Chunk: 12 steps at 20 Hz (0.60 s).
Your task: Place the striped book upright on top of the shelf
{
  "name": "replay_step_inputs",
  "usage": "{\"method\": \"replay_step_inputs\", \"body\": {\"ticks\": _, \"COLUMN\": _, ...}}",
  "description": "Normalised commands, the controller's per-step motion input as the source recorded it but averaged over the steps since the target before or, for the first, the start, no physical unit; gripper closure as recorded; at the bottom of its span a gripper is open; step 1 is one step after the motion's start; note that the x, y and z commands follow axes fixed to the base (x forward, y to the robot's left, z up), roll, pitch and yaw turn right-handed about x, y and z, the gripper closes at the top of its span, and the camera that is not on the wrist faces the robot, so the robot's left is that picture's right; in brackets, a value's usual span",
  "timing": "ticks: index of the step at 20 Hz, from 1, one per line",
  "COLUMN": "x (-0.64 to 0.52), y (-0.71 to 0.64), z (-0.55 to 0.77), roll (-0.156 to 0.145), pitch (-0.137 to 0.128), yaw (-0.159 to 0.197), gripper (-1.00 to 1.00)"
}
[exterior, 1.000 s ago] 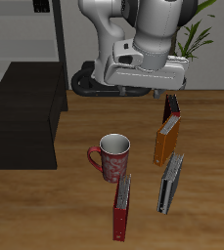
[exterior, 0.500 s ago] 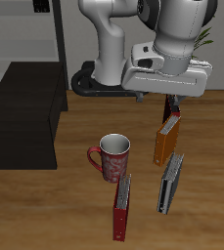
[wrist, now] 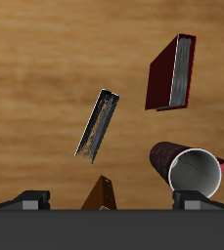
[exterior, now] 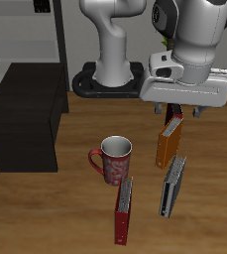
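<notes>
The striped book stands on its edge on the wooden table near the front edge, beside the red-edged book. It also shows in the wrist view. My gripper is open and empty, hanging above the orange book, which stands farther back than the striped book. In the wrist view the gripper has its fingers wide apart over the orange book. The shelf, a low black cabinet, stands across the table with a bare flat top.
A red mug stands between the shelf and the books and shows in the wrist view. The red-edged book is near it. A tall open-frame shelving unit stands behind the cabinet. A plant is at the back.
My gripper has moved sideways, away from the shelf, and a little lower. It now hangs over the orange book. The books and the mug have not moved.
</notes>
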Motion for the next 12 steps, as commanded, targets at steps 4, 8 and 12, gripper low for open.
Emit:
{"method": "replay_step_inputs", "body": {"ticks": 4, "x": 0.05, "y": 0.12, "z": -0.07, "roll": 0.049, "pitch": -0.032, "yaw": 0.021, "gripper": -1.00}}
{"method": "replay_step_inputs", "body": {"ticks": 8, "x": 0.23, "y": 0.07, "z": -0.41, "roll": 0.049, "pitch": -0.021, "yaw": -0.021, "gripper": -1.00}}
{"method": "replay_step_inputs", "body": {"ticks": 12, "x": 0.13, "y": -0.07, "z": -0.24, "roll": 0.011, "pitch": -0.055, "yaw": -0.013, "gripper": -1.00}}
